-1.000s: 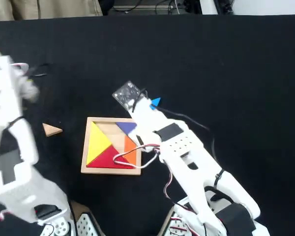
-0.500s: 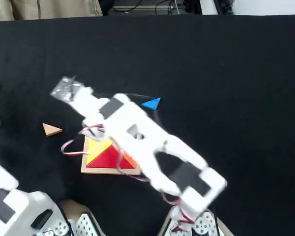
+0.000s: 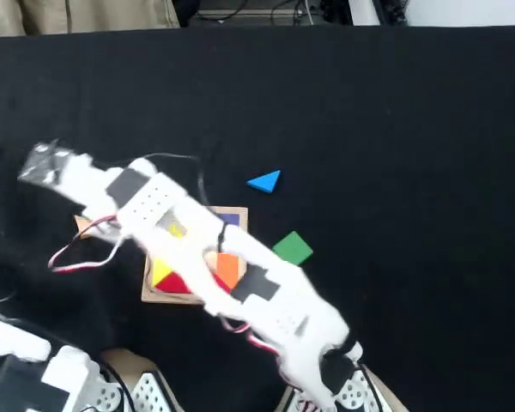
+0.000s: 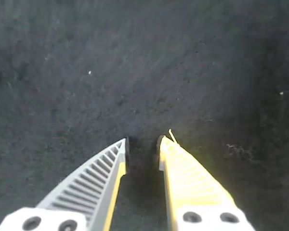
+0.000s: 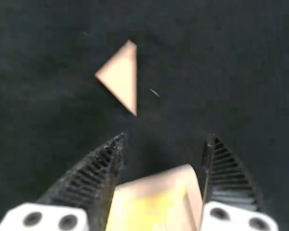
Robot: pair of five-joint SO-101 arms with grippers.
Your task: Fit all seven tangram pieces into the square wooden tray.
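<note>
Far left of the high view, the left arm (image 3: 34,373) is folded down at the near edge of the black counter (image 3: 395,129). In its own wrist view the left pincer (image 4: 143,142), with one white finger and one yellow, is only open a crack. There's nothing in it, just dark counter underneath.

Next over is the right pincer (image 3: 36,163), sitting over a corner of the tray at the end of the white right arm (image 3: 197,249). That arm runs on a slant from its base at the near edge, right across the tray. The right wrist view has the right pincer (image 5: 166,140) spread wide and holding nothing.

The small tan wooden triangle (image 3: 84,225) lies flat on the counter just left of the tray, tucked partly under the arm. From the wrist you can see the triangle (image 5: 119,77) out past the black fingertips (image 5: 116,144), not touching them. Lower down between the fingers is a corner of the tray (image 5: 183,185) with yellow inside it.

The square wooden tray (image 3: 163,296) is mostly hidden by the arm. I can make out a yellow piece (image 3: 161,273), a red piece (image 3: 175,285) and an orange piece (image 3: 230,270) seated in it, plus a purple sliver (image 3: 232,220) at the far corner.

Right of the tray, the blue triangle (image 3: 264,181) is loose on the counter, farther back. The green square (image 3: 292,247) sits just off the tray's right side, close to the arm.
</note>
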